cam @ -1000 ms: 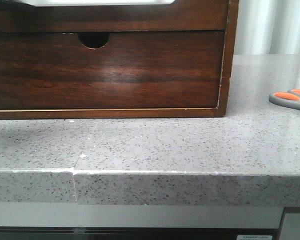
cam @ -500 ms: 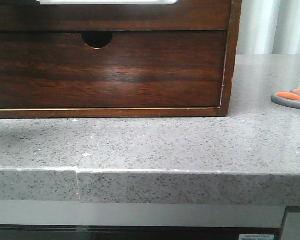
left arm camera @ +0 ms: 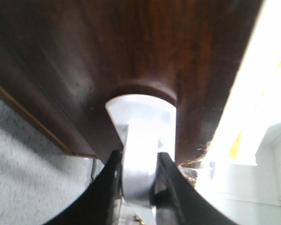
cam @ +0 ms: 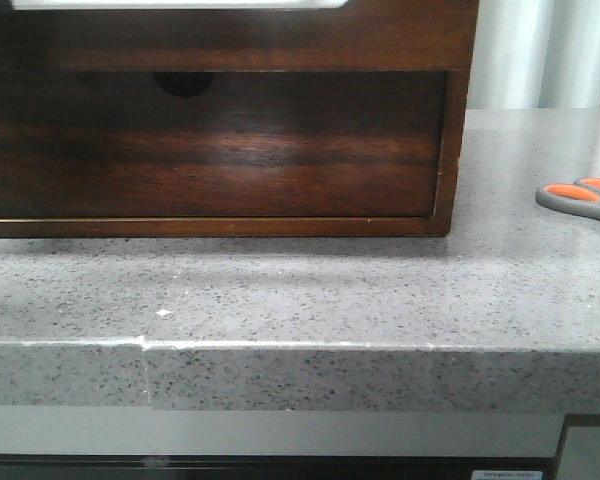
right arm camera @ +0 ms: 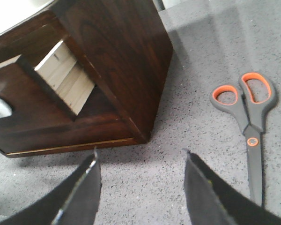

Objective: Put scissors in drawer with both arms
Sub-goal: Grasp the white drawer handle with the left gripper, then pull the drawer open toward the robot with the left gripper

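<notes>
We see a speckled grey stone countertop [cam: 310,290] with a squared front edge, and pale vertical folds like a curtain [cam: 550,50] behind its right end. On it stands a dark reddish-brown wooden cabinet [right arm camera: 126,51]. Its wide upper drawer [cam: 230,35] with a white strip along the top juts forward over the lower drawer front [cam: 210,150], whose half-round notch sits in shadow.

The small scissors with grey handles and orange-lined loops [right arm camera: 248,117] lie flat on the counter, well to the right of the cabinet and touching nothing. In the front view only the handles show at the right edge. In the right wrist view the long axis runs from loops to blades, the blades closed.

The right gripper [right arm camera: 140,183] hovers over bare counter between cabinet and scissors, fingers wide apart. The left gripper [left arm camera: 138,180] has its fingers narrow, pinching a white part at a rounded notch in the dark wood.
</notes>
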Tool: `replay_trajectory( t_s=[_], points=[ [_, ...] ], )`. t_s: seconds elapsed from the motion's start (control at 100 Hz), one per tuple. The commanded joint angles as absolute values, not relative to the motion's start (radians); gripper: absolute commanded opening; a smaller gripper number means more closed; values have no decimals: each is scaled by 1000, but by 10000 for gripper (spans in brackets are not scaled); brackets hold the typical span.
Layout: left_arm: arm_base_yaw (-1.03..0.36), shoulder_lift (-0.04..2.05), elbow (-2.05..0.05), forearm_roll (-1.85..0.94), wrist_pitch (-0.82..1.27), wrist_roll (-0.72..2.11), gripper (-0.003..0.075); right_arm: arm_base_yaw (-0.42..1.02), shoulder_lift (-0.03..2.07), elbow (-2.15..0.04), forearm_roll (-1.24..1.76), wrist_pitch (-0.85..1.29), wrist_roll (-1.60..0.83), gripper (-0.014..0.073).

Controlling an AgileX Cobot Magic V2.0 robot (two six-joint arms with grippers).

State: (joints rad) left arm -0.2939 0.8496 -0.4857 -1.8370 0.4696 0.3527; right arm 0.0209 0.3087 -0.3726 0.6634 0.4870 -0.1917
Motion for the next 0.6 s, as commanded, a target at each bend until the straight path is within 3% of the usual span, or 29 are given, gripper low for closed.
replay_trajectory(
  t_s=[0.0, 0.59],
  points=[
    [-298, 783, -481, -1813, 468, 370, -20, 31, 327, -412, 691, 435, -199, 351],
    [-298, 552, -416, -1628, 447, 142, -20, 31, 327, -412, 695, 454, -199, 351]
  ],
)
